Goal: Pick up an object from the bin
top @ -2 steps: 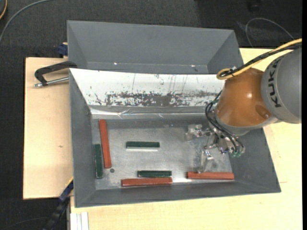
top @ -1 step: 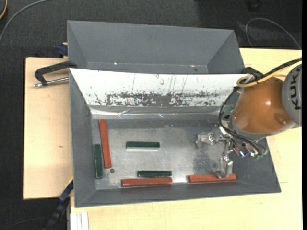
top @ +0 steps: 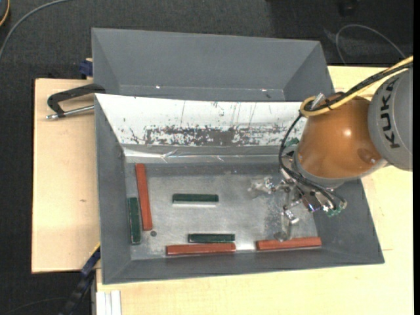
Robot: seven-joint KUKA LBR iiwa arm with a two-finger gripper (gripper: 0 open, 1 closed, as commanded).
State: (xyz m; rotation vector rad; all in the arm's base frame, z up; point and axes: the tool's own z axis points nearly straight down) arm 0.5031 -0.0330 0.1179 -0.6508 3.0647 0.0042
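The gripper (top: 287, 223) hangs low in the right part of the grey bin (top: 110, 176), close to the front wall. I cannot tell if it is open or shut, because its metal parts look all mixed up from here. I cannot see anything held in it. Just below it lies a red stick (top: 292, 244), flat on the floor and along the front wall. This is the thing nearest to the gripper, so I guess it is the one to pick. There are 6 sticks in all, 3 red and 3 dark green. The front red stick (top: 200, 249) lies further left along the same wall, with the front green stick (top: 211, 238) just beside it. The middle green stick (top: 195, 199) lies alone on the floor, well apart from the gripper. By the left wall, the left red stick (top: 141, 195) and the left green stick (top: 134, 220) lie side by side. The red stick looks thin, hard and light, so it should not bend or break. It also looks smooth, so it may slip. It lies very flat and near the wall, so there is little room on that side. I think the best place to hold it is the middle, pinching across its narrow sides, so that neither end tips down.
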